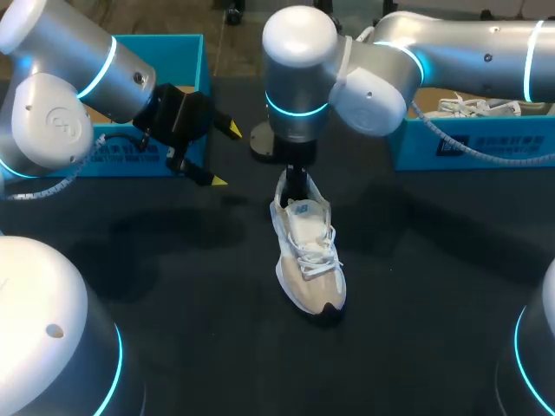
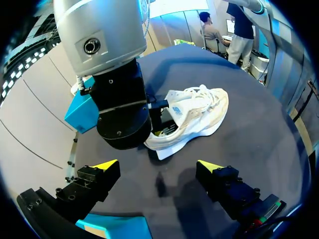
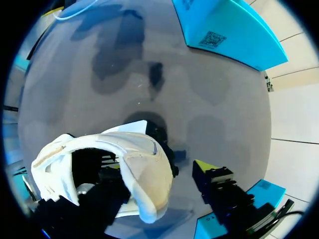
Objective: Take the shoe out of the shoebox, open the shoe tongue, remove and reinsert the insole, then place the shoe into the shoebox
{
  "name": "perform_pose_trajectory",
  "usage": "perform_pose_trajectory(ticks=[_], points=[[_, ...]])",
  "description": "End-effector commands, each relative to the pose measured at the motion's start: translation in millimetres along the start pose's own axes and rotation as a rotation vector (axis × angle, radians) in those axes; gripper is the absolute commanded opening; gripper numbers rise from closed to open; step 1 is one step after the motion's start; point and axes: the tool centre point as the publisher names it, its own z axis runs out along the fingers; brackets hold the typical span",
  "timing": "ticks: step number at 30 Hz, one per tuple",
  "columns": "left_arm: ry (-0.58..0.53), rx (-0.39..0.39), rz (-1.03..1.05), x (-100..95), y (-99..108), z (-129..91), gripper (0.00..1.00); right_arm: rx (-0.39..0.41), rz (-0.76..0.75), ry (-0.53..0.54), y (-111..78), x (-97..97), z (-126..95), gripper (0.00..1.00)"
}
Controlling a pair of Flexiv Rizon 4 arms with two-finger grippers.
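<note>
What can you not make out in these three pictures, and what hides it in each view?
- Insole: head view, tongue and laces of the shoe cover it; right wrist view, the opening is dark.
- Head view: the left arm blocks the left shoebox's inside.
- Head view: the right arm and the picture's edge cut off the right shoebox.

Dark print on left box [image 1: 130, 156] and right box [image 1: 494, 146], too small to read. QR code [image 3: 213, 38] on blue box [image 3: 239, 42]. Shoe [image 1: 308, 260] tongue mark reads NB.
</note>
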Motion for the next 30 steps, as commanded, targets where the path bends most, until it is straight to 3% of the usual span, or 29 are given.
perform_pose_trajectory(ticks=[1,4,7,12,20,30], points=[[-0.001,-0.001,0.001,0.9,-0.2,-0.7,1.00,0.013,0.003,0.018,3.7,-0.9,7.5,0.43],[-0.001,-0.001,0.001,0.9,-0.2,-0.7,1.00,0.008,0.020,0.034,3.1,2.7,12.2,0.31],[-0.001,-0.001,0.001,0.9,-0.2,-0.7,1.00,0.012,0.041,0.042,2.4,4.9,15.9,0.00],[-0.001,-0.001,0.001,0.9,-0.2,-0.7,1.00,-0.015,0.101,0.038,-1.8,4.4,8.6,0.00],[-0.001,-0.001,0.001,0.9,-0.2,-0.7,1.00,0.019,0.176,0.032,-10.4,2.9,-11.5,0.00],[-0.001,-0.001,0.001,0.9,-0.2,-0.7,1.00,0.057,0.209,-0.009,-14.1,-1.4,-81.1,0.00]])
